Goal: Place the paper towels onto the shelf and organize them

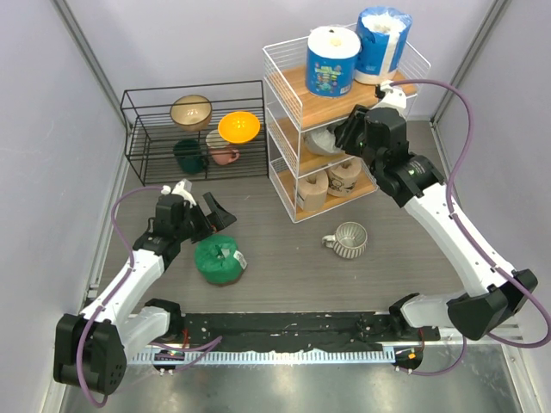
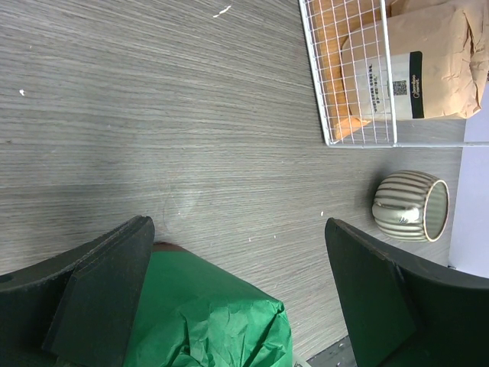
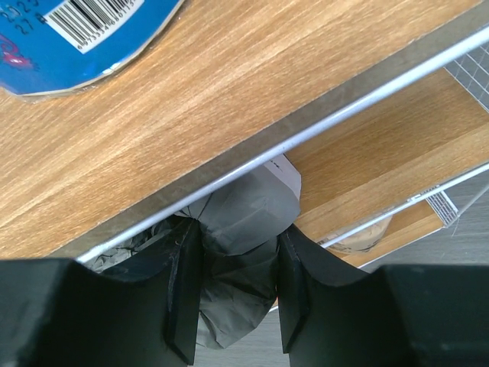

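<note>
Right gripper (image 3: pixel 238 229): pressed in on the grey roll (image 3: pixel 244 210), pinching its crumpled wrap just under the top board's front wire. The hold looks meant to feed the roll sideways into the middle tier.
Grey roll's place: at the open front of the middle tier of the shelf (image 1: pixel 340 105). How deep it sits I cannot tell.
Left gripper (image 2: pixel 238 229): jaws spread wide, nothing pinched. The green roll (image 2: pixel 206 313) lies low between them, touching neither that I can see. This reads as lining up for a grasp.
Green roll's place: on the tabletop, left of centre, toward the near edge. It is the one roll off the shelf.
Shelf, top tier: two blue-wrapped rolls (image 1: pixel 332 60) standing upright side by side.
Shelf, bottom tier: two tan rolls (image 1: pixel 312 189) side by side, cores facing up.
Shelf's place: by the far edge, right of middle.
Black rack (image 1: pixel 129 129): toward the far-left corner; holds a tan bowl (image 1: pixel 191 110), an orange bowl (image 1: pixel 238 127) and two mugs below.
Ribbed mug (image 1: pixel 348 240): upright on the tabletop, near the shelf's front, apart from both arms.
Judgement: middle tier has room beside the grey roll for the green one.
</note>
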Robot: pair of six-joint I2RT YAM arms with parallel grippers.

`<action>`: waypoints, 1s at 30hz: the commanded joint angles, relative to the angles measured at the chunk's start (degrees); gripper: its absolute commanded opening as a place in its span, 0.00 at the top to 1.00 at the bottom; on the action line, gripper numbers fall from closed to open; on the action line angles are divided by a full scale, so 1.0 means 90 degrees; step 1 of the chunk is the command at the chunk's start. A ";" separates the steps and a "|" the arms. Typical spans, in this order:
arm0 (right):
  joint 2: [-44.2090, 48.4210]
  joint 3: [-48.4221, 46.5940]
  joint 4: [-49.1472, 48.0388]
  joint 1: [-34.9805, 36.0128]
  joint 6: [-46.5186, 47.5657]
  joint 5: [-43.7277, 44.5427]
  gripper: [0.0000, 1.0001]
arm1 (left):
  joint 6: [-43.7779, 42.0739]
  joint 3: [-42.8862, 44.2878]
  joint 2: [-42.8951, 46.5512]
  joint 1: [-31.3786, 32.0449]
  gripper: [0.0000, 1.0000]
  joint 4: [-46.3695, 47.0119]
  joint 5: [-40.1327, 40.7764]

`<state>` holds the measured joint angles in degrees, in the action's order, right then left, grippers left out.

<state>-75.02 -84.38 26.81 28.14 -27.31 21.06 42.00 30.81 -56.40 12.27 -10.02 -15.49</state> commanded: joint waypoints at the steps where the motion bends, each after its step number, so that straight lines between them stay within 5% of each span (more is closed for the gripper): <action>1: 0.0016 -0.0312 -0.0595 -0.0051 -0.0129 -0.0152 0.64 | 0.0031 0.0034 0.0095 0.0023 0.00 0.0186 -0.0037; 20: 0.0045 -0.0166 -0.0723 -0.0119 -0.0227 -0.0611 0.62 | 0.0031 0.0024 0.0095 0.0023 0.00 0.0196 -0.0037; 30: 0.0103 -0.0195 -0.0713 -0.0129 -0.0178 -0.0573 0.41 | 0.0021 0.0034 0.0085 0.0013 0.00 0.0176 -0.0018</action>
<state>-75.85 -84.38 25.36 27.20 -28.64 15.92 42.00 30.81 -56.38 12.27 -10.02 -15.46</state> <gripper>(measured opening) 0.558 0.996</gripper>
